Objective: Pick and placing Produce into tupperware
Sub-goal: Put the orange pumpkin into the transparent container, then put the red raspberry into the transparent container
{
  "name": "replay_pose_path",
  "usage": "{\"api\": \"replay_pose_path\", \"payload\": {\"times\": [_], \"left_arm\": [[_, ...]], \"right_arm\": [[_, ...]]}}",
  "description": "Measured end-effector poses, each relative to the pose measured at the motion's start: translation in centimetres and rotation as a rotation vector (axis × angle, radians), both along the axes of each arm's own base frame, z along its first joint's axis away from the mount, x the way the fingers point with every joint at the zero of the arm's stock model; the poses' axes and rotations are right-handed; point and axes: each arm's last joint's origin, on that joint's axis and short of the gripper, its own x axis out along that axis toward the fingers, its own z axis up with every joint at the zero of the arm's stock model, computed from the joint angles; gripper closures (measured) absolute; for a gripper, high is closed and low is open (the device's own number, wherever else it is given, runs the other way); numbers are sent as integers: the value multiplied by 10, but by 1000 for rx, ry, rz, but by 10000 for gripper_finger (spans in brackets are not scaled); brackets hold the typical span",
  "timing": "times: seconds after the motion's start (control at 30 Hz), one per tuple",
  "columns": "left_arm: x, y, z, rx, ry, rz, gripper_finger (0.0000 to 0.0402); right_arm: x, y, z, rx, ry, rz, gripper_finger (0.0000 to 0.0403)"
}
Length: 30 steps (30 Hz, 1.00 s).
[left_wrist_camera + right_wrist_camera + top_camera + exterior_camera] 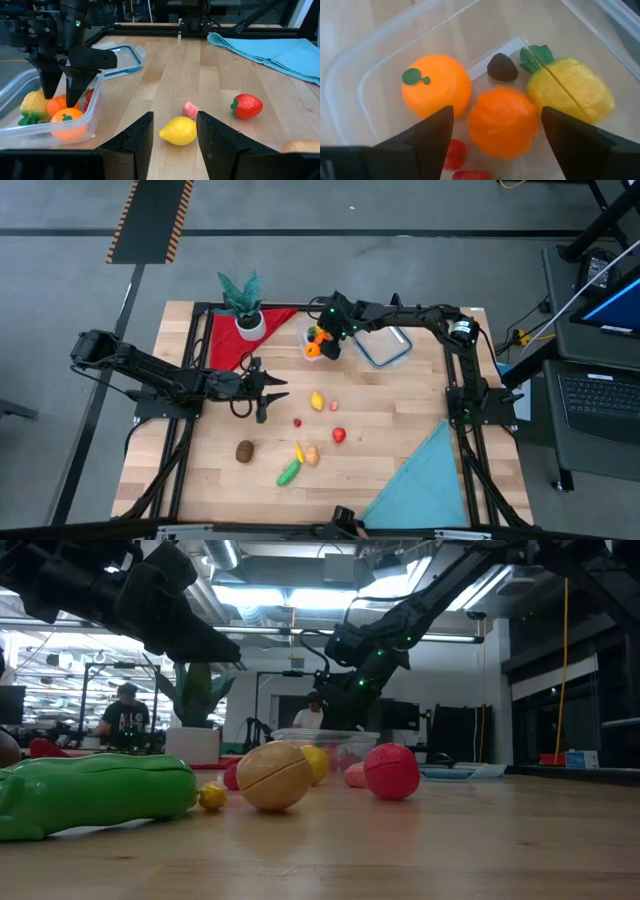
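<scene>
The clear tupperware (312, 350) stands near the table's far edge. It holds an orange with a green leaf (436, 92), a ridged orange fruit (502, 122), a yellow pineapple (570, 87), a dark brown piece (502, 67) and red bits. My right gripper (497, 112) points down into it, open, one finger on each side of the ridged orange fruit. My left gripper (175, 115) is open and level, just short of the yellow lemon (179, 131) lying on the table. More produce lies on the wood: a pink piece (190, 109) and a strawberry (246, 106). My right gripper comes from above with its open fingers (427, 137) on either side of the ridged orange fruit, which rests among the other pieces in the tupperware. Whether the fingers touch it, I cannot tell.
A clear lid with a blue rim (385, 345) lies right of the tupperware. The potted plant (243, 305) and a red cloth (235, 340) are at the far left, a blue cloth (420, 480) at the near right. Brown (245, 450), green (288, 472) and tan (312, 455) pieces lie near the front.
</scene>
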Motion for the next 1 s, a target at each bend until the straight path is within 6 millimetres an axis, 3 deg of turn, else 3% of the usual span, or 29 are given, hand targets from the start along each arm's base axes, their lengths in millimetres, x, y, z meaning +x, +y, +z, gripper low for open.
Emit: {"api": "replay_pose_path", "payload": {"times": [0.2, 0.47, 0.67, 1.0], "left_arm": [[-1, 0, -3, 4, 28, 0, 260], [-1, 0, -2, 10, 25, -2, 260], [-1, -1, -2, 10, 23, -7, 260], [-1, -1, -2, 10, 22, -9, 260]], "right_arm": [[-1, 1, 3, -8, 5, 9, 92], [-12, 7, 38, -26, -19, 23, 90], [-20, 21, 45, 47, -99, 122, 89], [-60, 51, 50, 41, -257, 130, 89]]}}
